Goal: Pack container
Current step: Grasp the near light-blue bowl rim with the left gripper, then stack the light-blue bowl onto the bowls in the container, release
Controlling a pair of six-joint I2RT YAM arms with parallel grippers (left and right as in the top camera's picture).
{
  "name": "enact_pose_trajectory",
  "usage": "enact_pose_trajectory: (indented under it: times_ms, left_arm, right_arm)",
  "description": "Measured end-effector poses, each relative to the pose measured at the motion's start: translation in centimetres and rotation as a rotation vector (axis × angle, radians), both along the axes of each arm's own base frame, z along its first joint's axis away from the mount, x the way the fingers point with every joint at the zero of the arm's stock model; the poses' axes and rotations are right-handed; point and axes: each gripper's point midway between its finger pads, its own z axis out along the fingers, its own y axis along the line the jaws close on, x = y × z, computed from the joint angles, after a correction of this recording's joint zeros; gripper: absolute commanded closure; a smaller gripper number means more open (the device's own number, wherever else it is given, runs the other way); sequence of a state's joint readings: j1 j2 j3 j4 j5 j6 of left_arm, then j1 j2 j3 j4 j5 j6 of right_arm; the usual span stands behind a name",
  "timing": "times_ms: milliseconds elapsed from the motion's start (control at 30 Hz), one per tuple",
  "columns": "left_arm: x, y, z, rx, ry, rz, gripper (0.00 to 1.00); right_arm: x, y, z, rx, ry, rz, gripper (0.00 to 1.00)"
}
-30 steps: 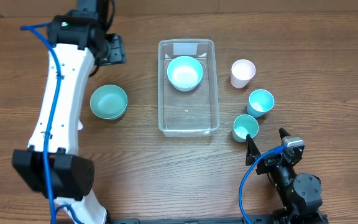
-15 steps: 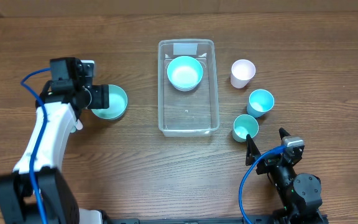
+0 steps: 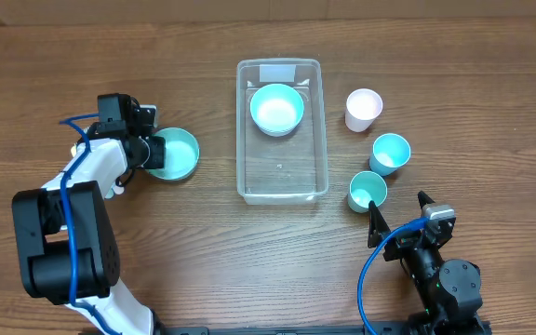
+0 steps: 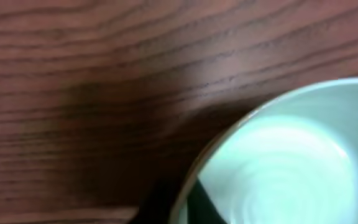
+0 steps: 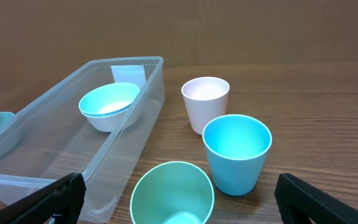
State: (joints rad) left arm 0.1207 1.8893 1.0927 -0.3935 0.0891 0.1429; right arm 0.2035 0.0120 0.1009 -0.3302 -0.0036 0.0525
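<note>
Overhead — container (image 3: 282, 173) well right of left tool (image 3: 153, 151)

table (image 3: 454, 56): wood, grain plain to see, a dull low sheen.
container (image 3: 282, 167): clear plastic, smooth, glossy along the rim (the light catches there).
bowl in the container (image 3: 276, 108): light blue, smooth, glossy; plastic or ceramic, I cannot tell.
left bowl (image 3: 175, 154): teal, glossy, faint rings in its bottom.
white cup (image 3: 364, 108), blue cup (image 3: 390, 152), green cup (image 3: 368, 191): smooth, plastic by the look, satin.
left arm shell (image 3: 87, 181): white hard plastic, smooth.
</note>
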Motion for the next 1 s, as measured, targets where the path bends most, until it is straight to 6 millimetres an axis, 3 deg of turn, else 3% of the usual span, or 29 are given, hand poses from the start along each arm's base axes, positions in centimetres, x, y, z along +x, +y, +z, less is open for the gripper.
enact_pose_trajectory:
  times_ms: [200,267,367,433,500,567,600,633,667,700,733,800,833,867,1000]
  left_arm:
    - [0.2,-0.4,0.6,-0.051,0.002,0.054,0.96]
    - [0.6,-0.2,1.8,-0.070,0.027,0.125,0.96]
    - [3.7,0.2,6.6,-0.104,-0.033,0.221,0.96]
    - [6.0,-0.3,11.1,-0.116,-0.128,0.225,0.96]
    - [7.8,-2.7,16.5,-0.122,-0.251,0.160,0.96]
    - [8.9,-7.1,21.3,-0.139,-0.362,0.057,0.96]
    - [9.1,-9.2,22.7,-0.150,-0.397,0.014,0.96]
    - [9.3,-12.5,24.6,-0.172,-0.448,-0.055,0.96]
    - [9.1,-15.0,25.2,-0.188,-0.469,-0.104,0.96]
    - [9.0,-15.6,25.3,-0.192,-0.472,-0.115,0.96]
    - [8.2,-19.2,25.3,-0.213,-0.471,-0.180,0.96]
    - [7.9,-22.7,25.2,-0.236,-0.484,-0.222,0.96]
    - [7.7,-24.5,24.6,-0.244,-0.480,-0.240,0.96]
    - [7.3,-26.7,22.4,-0.247,-0.433,-0.260,0.96]
    - [8.0,-27.5,16.3,-0.186,-0.318,-0.214,0.96]
  right_arm:
    - [0.0,0.0,0.0,0.000,0.000,0.000,0.00]
    - [0.0,0.0,0.0,0.000,0.000,0.000,0.00]
    - [0.0,0.0,0.0,0.000,-0.001,0.000,0.00]
    - [0.0,0.0,0.0,0.000,0.000,0.000,0.00]
    - [0.0,0.0,0.0,0.000,0.000,0.000,0.00]
    - [0.0,0.0,0.0,-0.001,0.000,0.000,0.00]
    - [0.0,0.0,0.0,0.000,0.000,0.000,0.00]
    - [0.0,0.0,0.0,-0.001,0.000,0.000,0.00]
    - [0.0,0.0,0.0,0.000,0.000,0.000,0.00]
    - [0.0,0.0,0.0,0.000,0.000,0.000,0.00]
    - [0.0,0.0,0.0,-0.001,-0.001,0.000,0.00]
    - [0.0,0.0,0.0,-0.001,-0.001,0.000,0.00]
    - [0.0,0.0,0.0,-0.001,0.000,0.000,0.00]
    - [0.0,0.0,0.0,0.000,0.000,0.000,0.00]
    - [0.0,0.0,0.0,0.000,0.000,0.000,0.00]
